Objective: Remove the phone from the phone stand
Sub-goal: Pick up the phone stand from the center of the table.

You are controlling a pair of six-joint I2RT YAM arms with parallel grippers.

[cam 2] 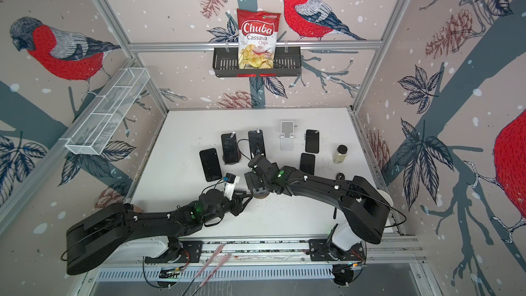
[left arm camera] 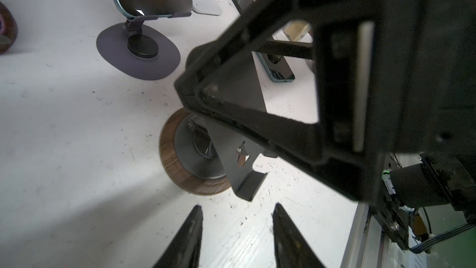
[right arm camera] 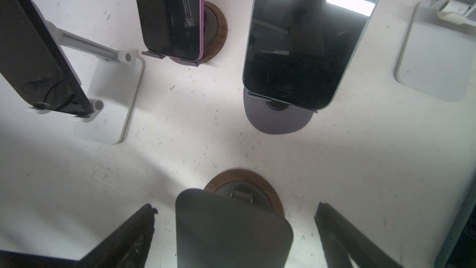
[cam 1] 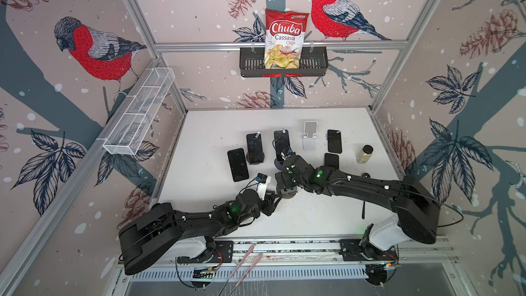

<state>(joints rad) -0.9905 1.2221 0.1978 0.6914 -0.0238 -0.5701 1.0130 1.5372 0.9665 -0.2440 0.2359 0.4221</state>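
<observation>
Both claws parted at the wood-based phone stand (right arm camera: 231, 230).
My right gripper (right arm camera: 235, 206) straddles its bare plate, fingers wide; my left gripper (left arm camera: 237, 207), slightly parted, grips nothing beside its base. Two phones lie flat on the table (cam 1: 213, 138) near my right arm.

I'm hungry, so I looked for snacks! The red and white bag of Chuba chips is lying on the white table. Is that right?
Not quite. The red and white bag of Chuba chips is not lying on the white table. It stands in the black basket that hangs on the back wall, above the table. Both top views show it.
</observation>
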